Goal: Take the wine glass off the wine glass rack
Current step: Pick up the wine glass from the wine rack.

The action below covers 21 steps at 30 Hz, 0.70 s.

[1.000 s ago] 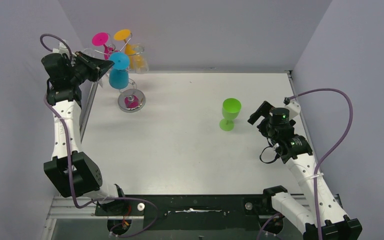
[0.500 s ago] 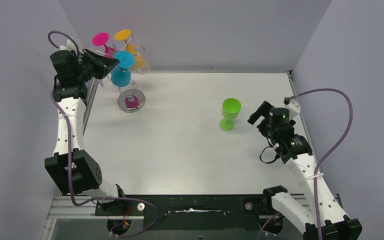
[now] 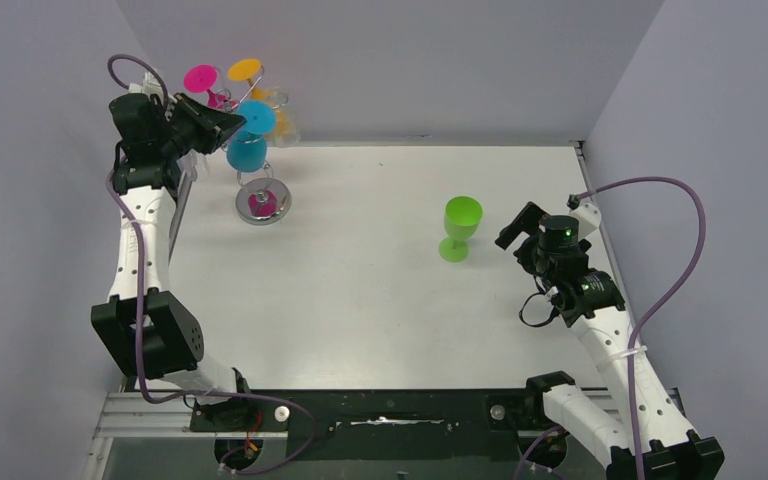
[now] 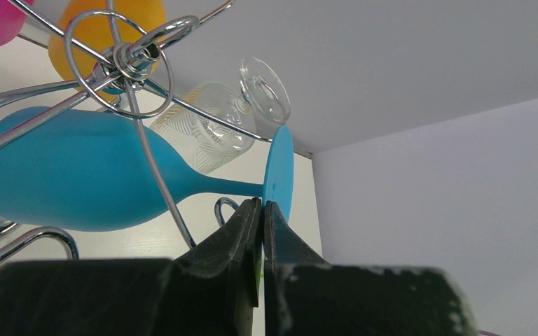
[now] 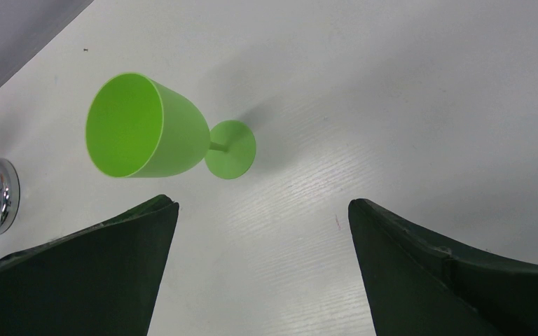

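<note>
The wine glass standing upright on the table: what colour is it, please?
Bright green wine glass; right wrist view shows it best.

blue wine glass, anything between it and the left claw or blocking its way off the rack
Nothing between them: the shut left claw sits at the blue wine glass foot. The wine glass rack wires cross its bowl, and a clear glass hangs beside its foot.

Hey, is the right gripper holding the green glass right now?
No, the right gripper is wide open and the green glass stands apart, ahead of it.
</note>
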{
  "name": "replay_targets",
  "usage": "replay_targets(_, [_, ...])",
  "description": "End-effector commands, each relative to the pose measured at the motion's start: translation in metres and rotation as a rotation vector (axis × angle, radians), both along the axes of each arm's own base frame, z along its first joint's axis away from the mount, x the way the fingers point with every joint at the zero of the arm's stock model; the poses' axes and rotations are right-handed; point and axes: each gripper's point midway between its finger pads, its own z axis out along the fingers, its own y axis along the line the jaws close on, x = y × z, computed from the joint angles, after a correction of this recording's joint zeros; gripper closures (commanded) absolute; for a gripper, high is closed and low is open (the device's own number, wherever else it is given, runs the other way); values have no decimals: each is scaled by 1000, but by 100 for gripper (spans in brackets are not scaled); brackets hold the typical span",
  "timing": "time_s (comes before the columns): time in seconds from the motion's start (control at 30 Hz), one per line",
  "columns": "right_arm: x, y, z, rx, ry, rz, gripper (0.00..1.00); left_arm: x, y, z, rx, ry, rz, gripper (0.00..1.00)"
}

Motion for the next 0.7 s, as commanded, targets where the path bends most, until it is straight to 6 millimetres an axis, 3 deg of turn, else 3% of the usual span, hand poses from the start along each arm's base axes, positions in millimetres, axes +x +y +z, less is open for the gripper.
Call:
replay_targets(0.0, [4,-2,13,11,-56,-9,2,-5,-13,25,59,-80,-50,100])
replay_targets(0.3, [4,0,17,17,-65,2,2,-24,-34,33,118,-127,-110,100])
replay_targets(0.47, [6,17,32,45,-164,116,3,-39,-46,34,131,-151,-147,100])
replay_targets(0.67, [1,33,65,82,-376,223,2,-58,-57,6,230,-134,-120,100])
